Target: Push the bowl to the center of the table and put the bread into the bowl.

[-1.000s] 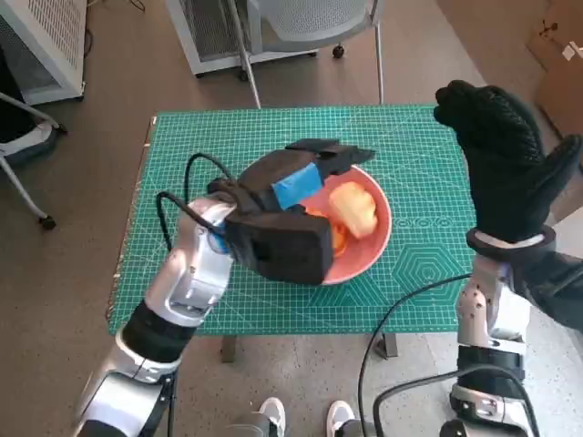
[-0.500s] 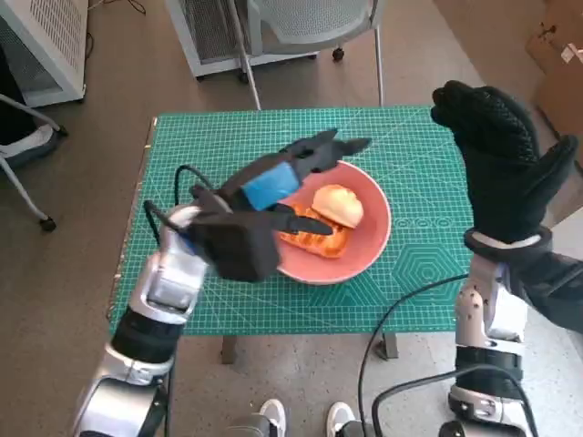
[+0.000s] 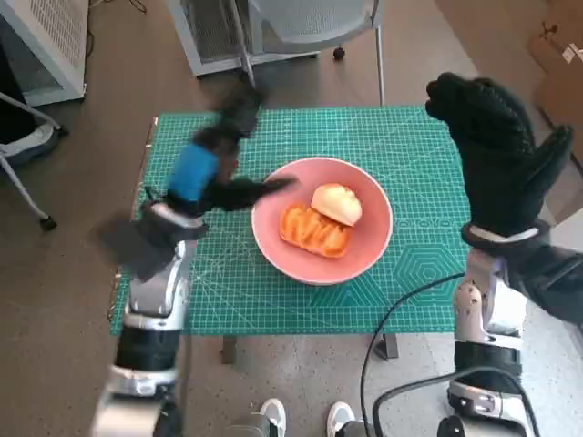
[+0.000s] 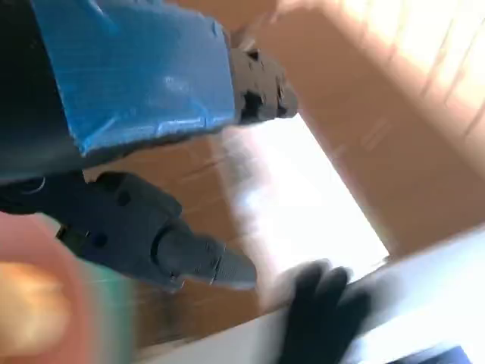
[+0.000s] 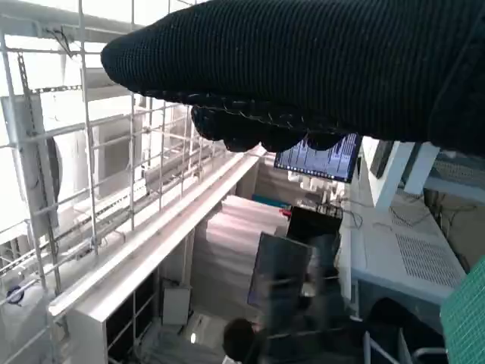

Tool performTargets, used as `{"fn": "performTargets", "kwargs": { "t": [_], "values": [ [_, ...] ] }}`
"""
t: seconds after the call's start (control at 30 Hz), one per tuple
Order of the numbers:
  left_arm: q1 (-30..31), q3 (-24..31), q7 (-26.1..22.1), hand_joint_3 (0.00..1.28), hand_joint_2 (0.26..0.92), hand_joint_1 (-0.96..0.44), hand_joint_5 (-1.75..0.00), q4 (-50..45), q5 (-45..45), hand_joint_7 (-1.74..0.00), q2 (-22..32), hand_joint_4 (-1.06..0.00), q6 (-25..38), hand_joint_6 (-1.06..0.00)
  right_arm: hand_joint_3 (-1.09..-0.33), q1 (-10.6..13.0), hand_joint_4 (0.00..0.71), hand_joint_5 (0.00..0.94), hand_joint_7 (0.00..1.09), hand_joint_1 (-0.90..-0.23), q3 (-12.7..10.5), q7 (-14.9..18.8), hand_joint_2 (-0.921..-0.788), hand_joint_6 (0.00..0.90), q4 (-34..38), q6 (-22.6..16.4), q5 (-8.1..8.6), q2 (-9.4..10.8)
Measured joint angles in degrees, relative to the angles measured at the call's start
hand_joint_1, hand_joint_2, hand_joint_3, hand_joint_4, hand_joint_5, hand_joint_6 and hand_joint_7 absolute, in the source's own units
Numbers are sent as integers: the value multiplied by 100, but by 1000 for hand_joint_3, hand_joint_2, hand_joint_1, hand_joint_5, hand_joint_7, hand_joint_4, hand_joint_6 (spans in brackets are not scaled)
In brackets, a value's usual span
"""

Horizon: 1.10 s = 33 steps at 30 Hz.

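Head view, left to right: left robot hand (image 3: 211, 166) is motion-blurred above the counter's left part, blue tape on its back, fingers spread and holding nothing; one finger points toward the bowl's left rim. I can't tell whether it touches the rim.

Green cutting mat (image 3: 419, 273) covers the counter. Pink bowl (image 3: 364, 253) sits about mid-counter on the mat. Inside it: a pale bread roll (image 3: 337, 203) in the upper right part, and an orange ridged piece (image 3: 315, 229) lower left of the roll, the two touching.

Right robot hand (image 3: 494, 155) in the black knitted glove is raised upright over the counter's right edge, well apart from the bowl, fingers apart, nothing in it.

Chair legs (image 3: 380, 55) and a white cabinet (image 3: 214, 36) stand on the floor past the far edge of the counter.

Left wrist view: heavily blurred. Blue-taped back (image 4: 132, 68) and black fingers (image 4: 136, 227) show with nothing between them; a pink smear at the frame edge is the bowl (image 4: 26, 280).

Right wrist view: glove (image 5: 318, 68) across the frame, holding nothing; beyond it a wire grid (image 5: 76, 152) and a lit monitor (image 5: 318, 163).
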Motion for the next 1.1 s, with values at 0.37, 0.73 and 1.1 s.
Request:
{"fn": "performTargets", "kwargs": {
  "t": [0.37,0.73,1.1],
  "values": [
    [155,303,148,241,921,-648,1,-270,-248,-344,-72,1,-143,0,-583,-317,359,8,16,-618,-39,-102,-921,406,143,69,-21,-15],
    [224,341,47,222,921,-595,1,-448,-318,-283,-30,1,-123,1,-582,-481,365,8,16,-613,7,-263,-921,411,253,114,-239,-16],
    [224,311,-64,209,921,-533,1,-518,-478,-231,3,1,77,1,-583,-613,365,5,16,-597,53,-389,-921,414,256,252,-397,-18]
  ]
}}
